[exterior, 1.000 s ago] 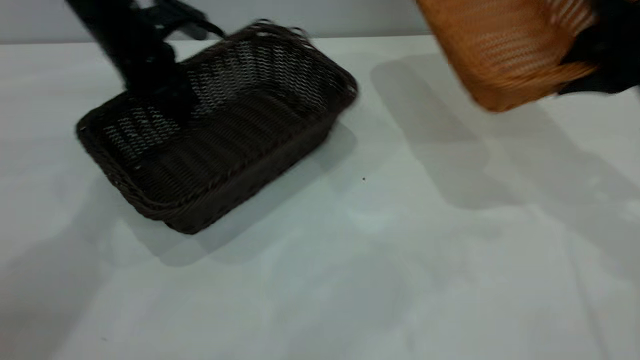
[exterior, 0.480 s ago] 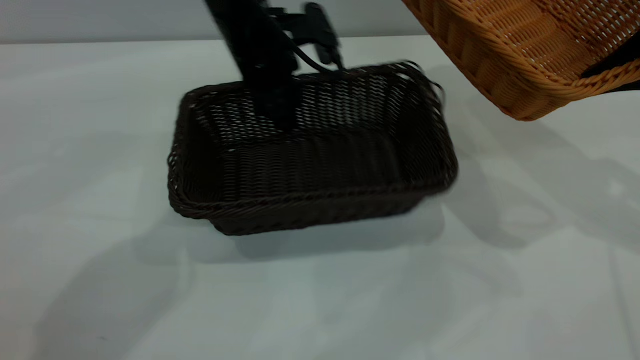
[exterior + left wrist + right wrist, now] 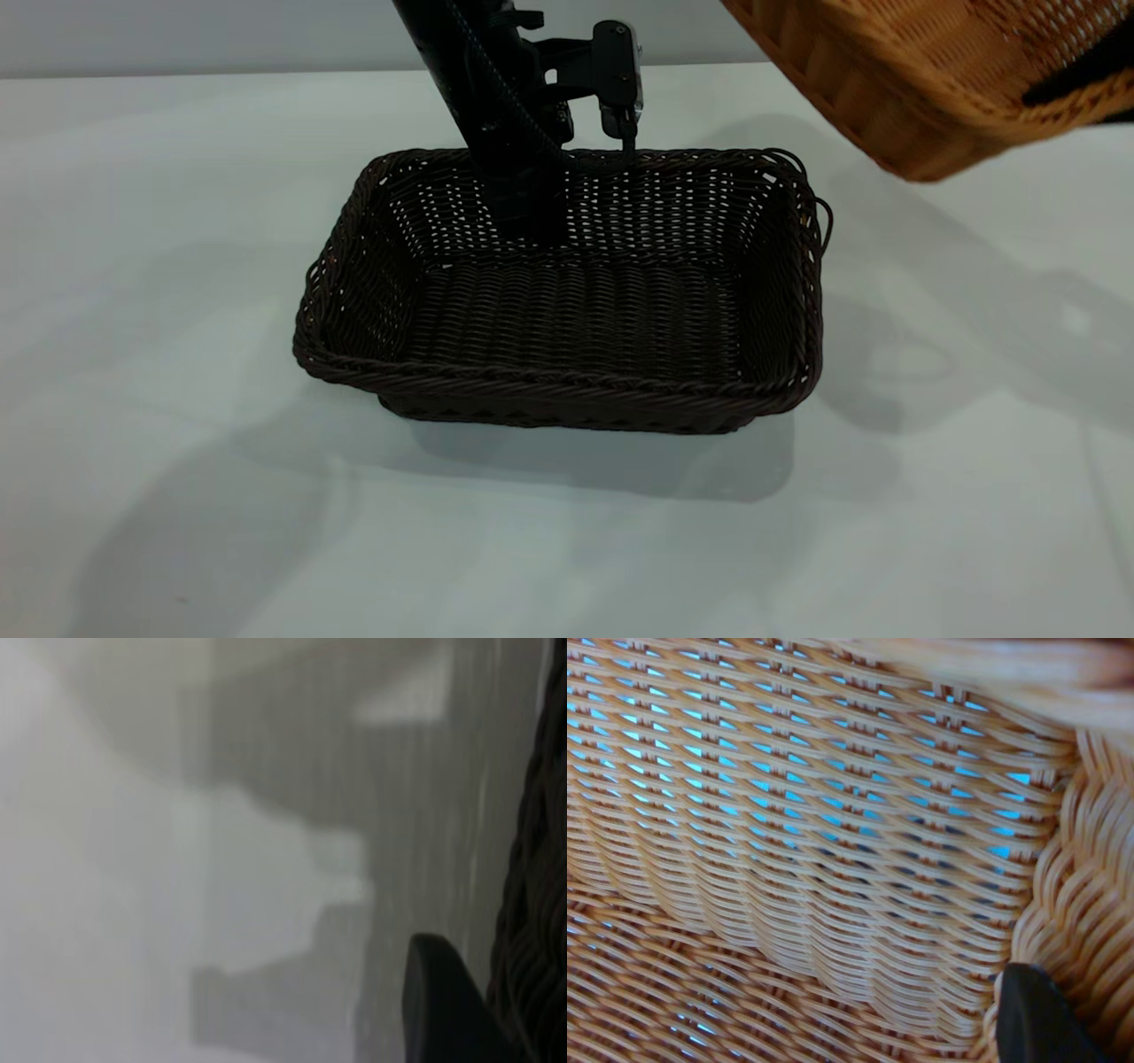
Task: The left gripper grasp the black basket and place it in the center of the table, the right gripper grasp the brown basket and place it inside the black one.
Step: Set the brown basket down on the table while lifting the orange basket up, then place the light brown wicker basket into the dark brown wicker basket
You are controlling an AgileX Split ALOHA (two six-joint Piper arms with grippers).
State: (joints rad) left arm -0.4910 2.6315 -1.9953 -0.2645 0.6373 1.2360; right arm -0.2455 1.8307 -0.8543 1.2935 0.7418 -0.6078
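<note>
The black basket sits flat on the white table, near its middle. My left gripper comes down from the back and is shut on the basket's far wall, one finger inside. In the left wrist view one of its fingers lies against the dark weave. The brown basket hangs tilted in the air at the upper right, above and to the right of the black one. My right gripper is shut on its rim. In the right wrist view one finger presses the braided rim.
The brown basket and the arms cast grey shadows on the table right of the black basket. The table runs bare to the left, the front and the right. A pale wall stands behind the table's far edge.
My left gripper has carried the black basket from the left to the table's middle, turned it square and set it down. The brown basket has stayed raised at the upper right, shifting slightly.
</note>
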